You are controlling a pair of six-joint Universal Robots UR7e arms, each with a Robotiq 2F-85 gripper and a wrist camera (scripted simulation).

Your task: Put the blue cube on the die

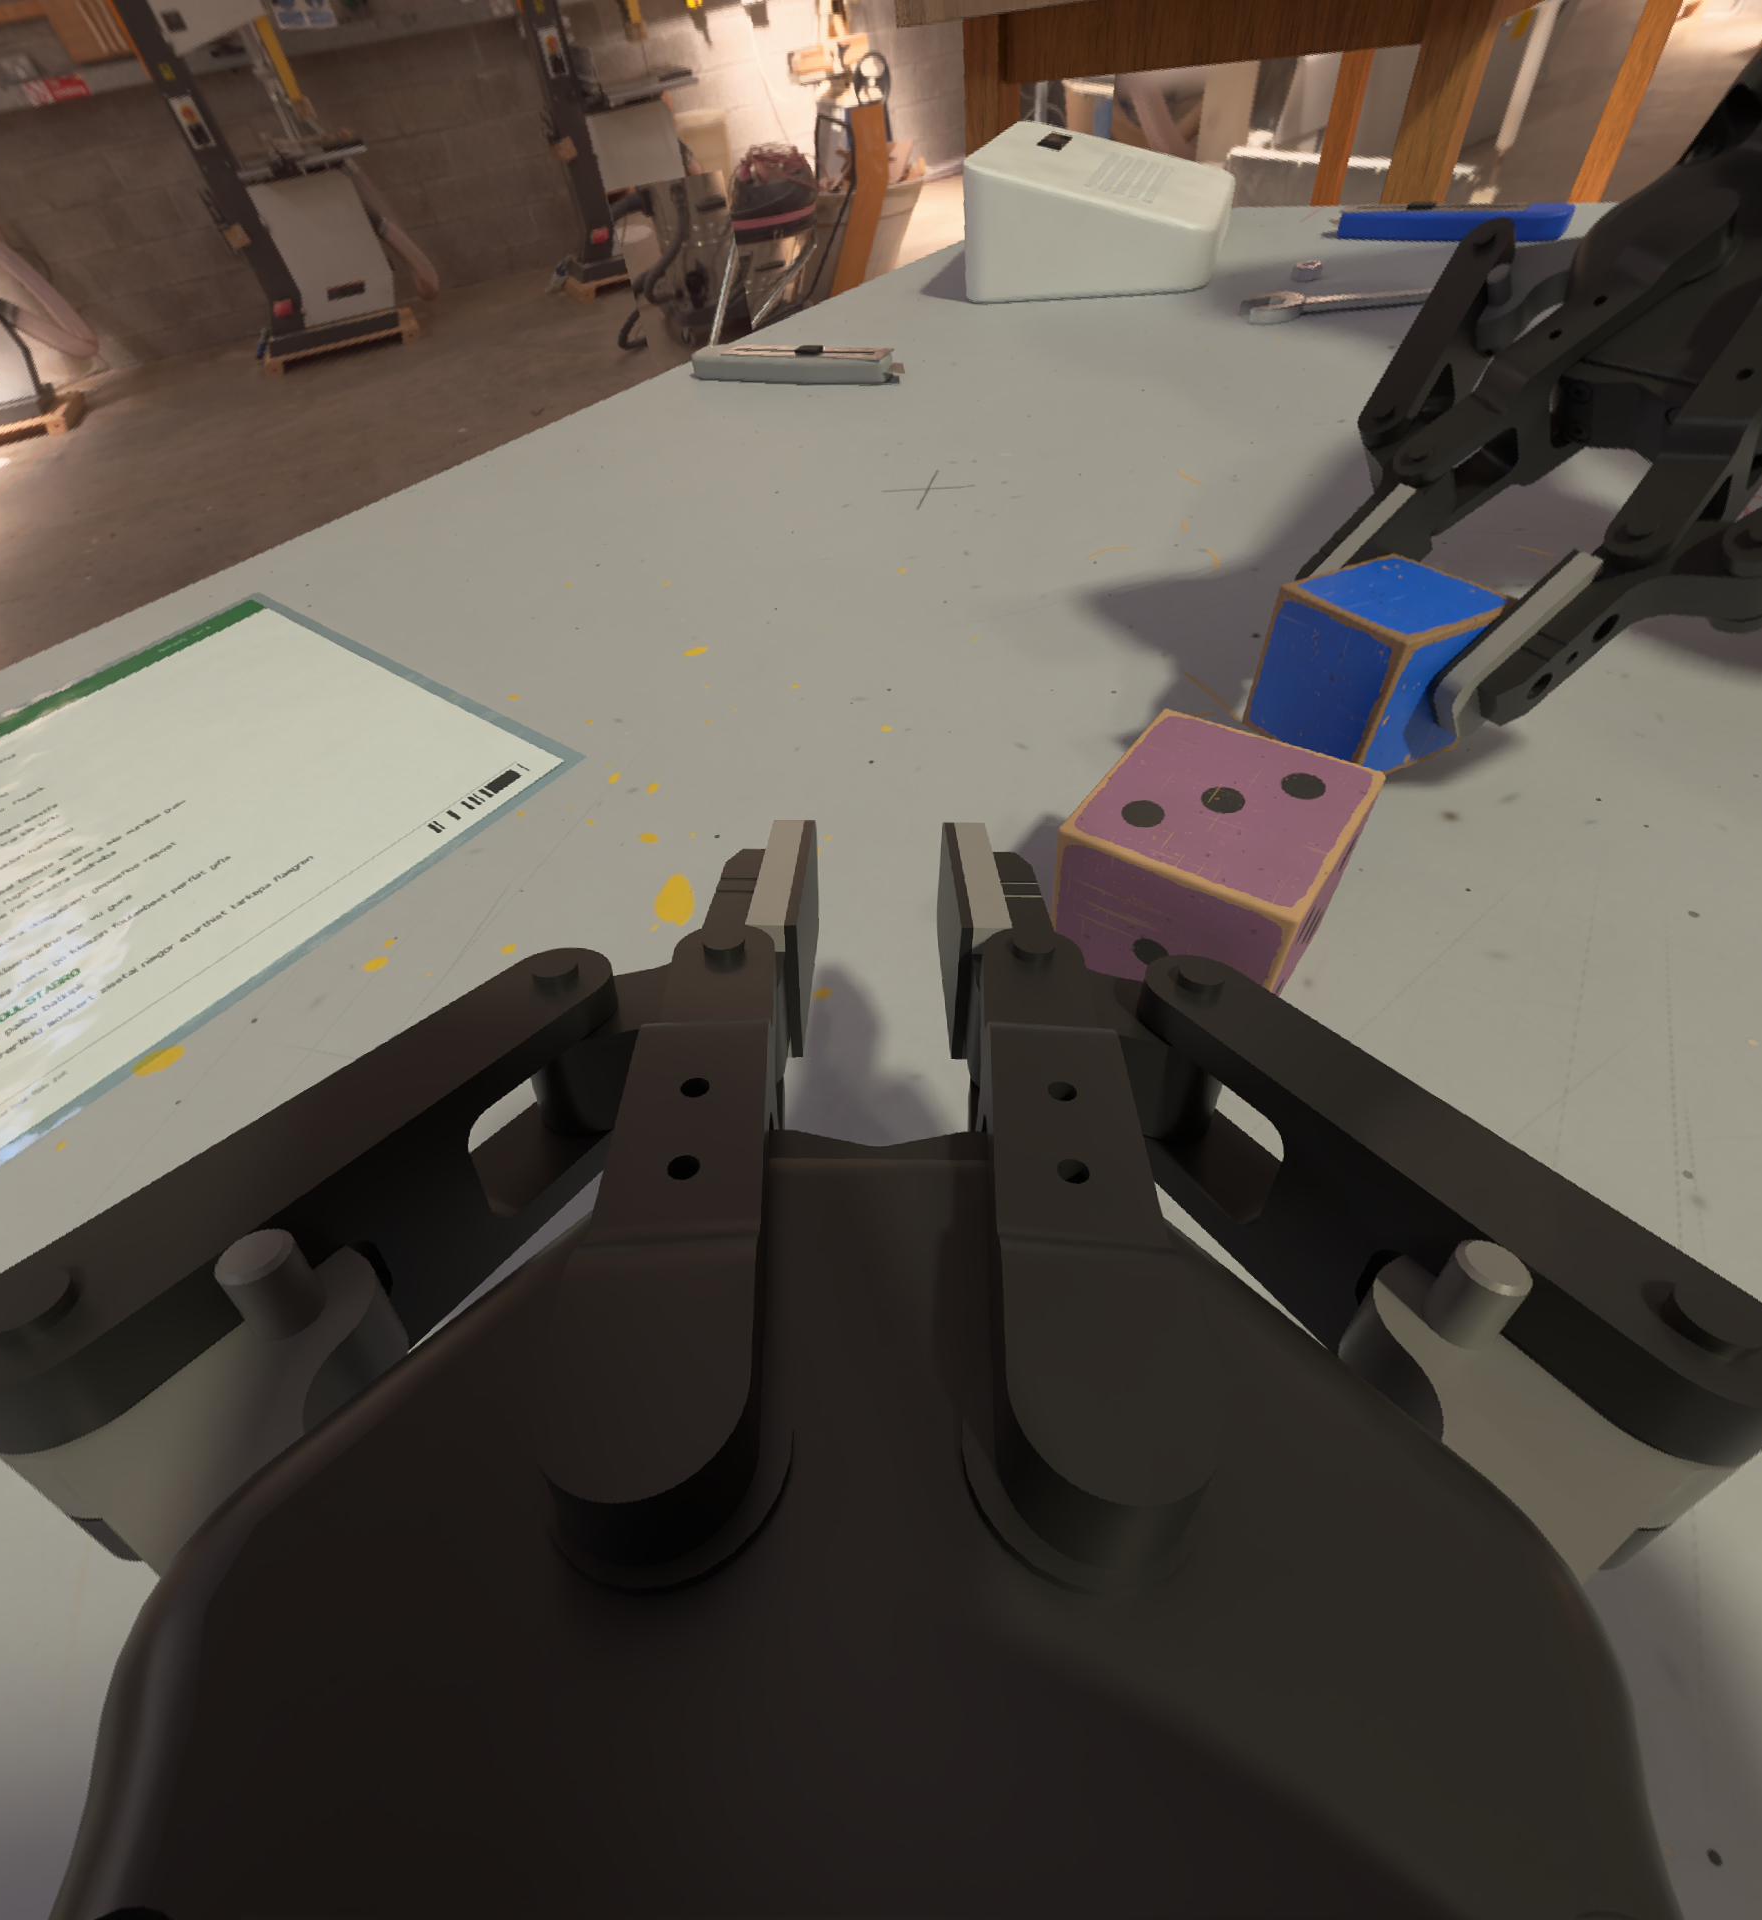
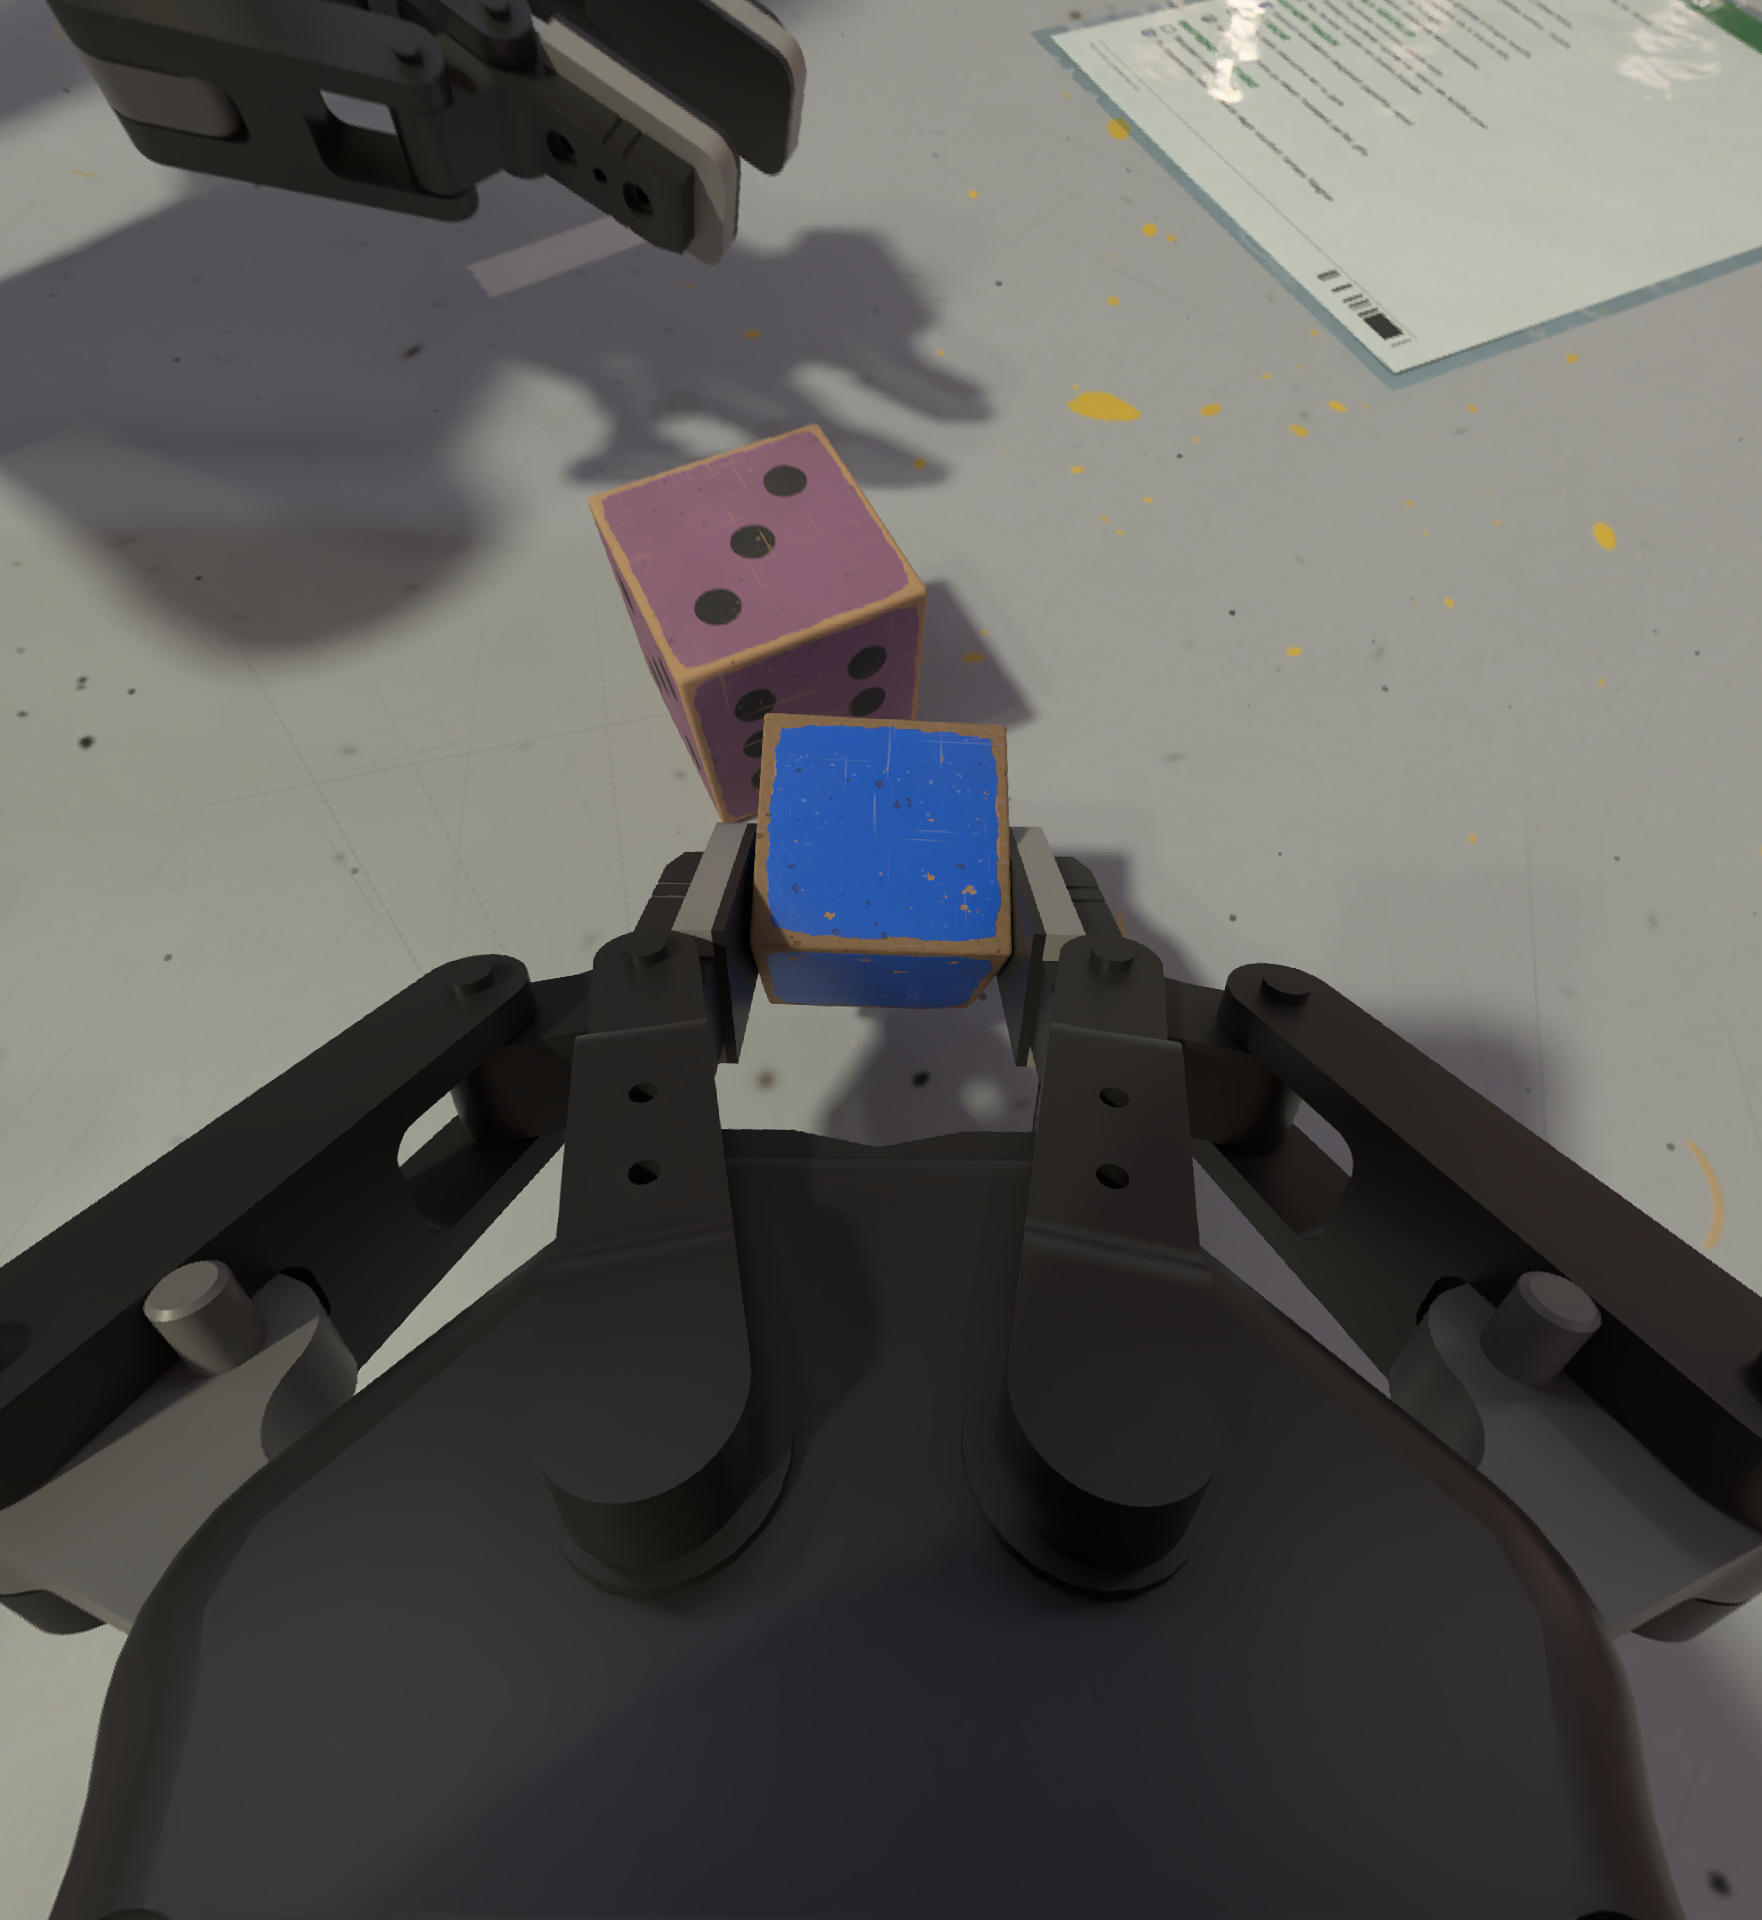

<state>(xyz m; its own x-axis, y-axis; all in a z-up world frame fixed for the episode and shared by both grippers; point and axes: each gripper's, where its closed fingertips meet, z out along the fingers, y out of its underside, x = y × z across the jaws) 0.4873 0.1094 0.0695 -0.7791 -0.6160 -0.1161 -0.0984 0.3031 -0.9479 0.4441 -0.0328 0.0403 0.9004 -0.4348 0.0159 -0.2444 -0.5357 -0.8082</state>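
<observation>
The blue cube [image 2: 882, 842] with worn tan edges is clamped between the pads of my right gripper [image 2: 882, 904], held just above the table and close in front of the die. The purple die [image 2: 752, 551] stands on the grey table with three black pips up. In the left wrist view the cube [image 1: 1360, 665] sits just behind the die [image 1: 1215, 862], with the right gripper [image 1: 1417, 644] shut on it from the right. My left gripper [image 1: 877, 883] is open and empty, hovering low just left of the die. It also shows in the right wrist view [image 2: 742, 135].
A laminated printed sheet [image 1: 181, 852] lies on the table at the left; it also shows in the right wrist view [image 2: 1479, 156]. At the far edge sit a white wedge-shaped box [image 1: 1095, 218], a grey utility knife [image 1: 794, 364], a wrench [image 1: 1324, 301] and a blue tool [image 1: 1453, 220].
</observation>
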